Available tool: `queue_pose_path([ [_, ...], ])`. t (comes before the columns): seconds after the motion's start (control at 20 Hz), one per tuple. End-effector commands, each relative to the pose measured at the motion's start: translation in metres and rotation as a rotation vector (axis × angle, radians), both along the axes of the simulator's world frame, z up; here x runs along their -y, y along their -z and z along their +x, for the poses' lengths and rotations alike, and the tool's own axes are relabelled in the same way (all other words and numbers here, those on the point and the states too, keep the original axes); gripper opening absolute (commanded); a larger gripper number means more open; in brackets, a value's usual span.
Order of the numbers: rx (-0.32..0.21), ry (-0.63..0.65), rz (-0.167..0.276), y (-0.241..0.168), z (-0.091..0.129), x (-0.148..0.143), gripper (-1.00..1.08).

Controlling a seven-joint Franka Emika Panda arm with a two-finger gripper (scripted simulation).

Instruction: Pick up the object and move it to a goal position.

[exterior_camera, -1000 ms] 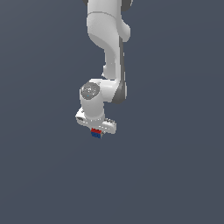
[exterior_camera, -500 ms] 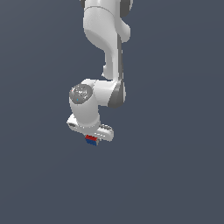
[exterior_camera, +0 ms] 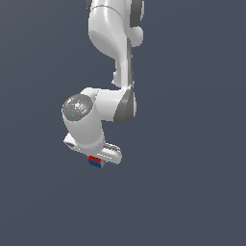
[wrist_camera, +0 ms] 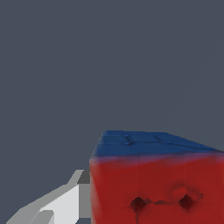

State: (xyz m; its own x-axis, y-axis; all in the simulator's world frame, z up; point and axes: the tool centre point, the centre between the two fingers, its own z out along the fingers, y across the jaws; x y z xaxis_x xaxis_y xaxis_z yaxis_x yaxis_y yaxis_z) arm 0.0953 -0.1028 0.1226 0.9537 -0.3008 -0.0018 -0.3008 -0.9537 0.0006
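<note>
Cube [exterior_camera: 96, 162], tiny, red and blue, sits lower centre of exterior frame clamped under white gripper [exterior_camera: 97, 160]; likely light, rigid, smooth-faced — opposing flat faces give best purchase.

A plain backdrop [exterior_camera: 192, 192] of dark slate blue-grey is the only thing here besides the arm and its load; in the exterior view it spreads on every side of the fingers [exterior_camera: 109, 153], above, below, and to that view's left and right; its tone is even from edge to edge; in the wrist view the same blue-grey surface [wrist_camera: 109, 57] lies beyond the fingers [wrist_camera: 61, 203] and takes up most of the picture; whether it is floor, wall or open space cannot be told.
</note>
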Motion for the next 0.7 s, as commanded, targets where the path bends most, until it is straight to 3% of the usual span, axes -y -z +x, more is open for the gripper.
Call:
queue_pose_path([
  [0.0, 0.002, 0.000, 0.000, -0.006, 0.009, 0.002, -1.00],
  [0.65, 0.002, 0.000, 0.000, -0.015, 0.025, 0.006, -1.00],
])
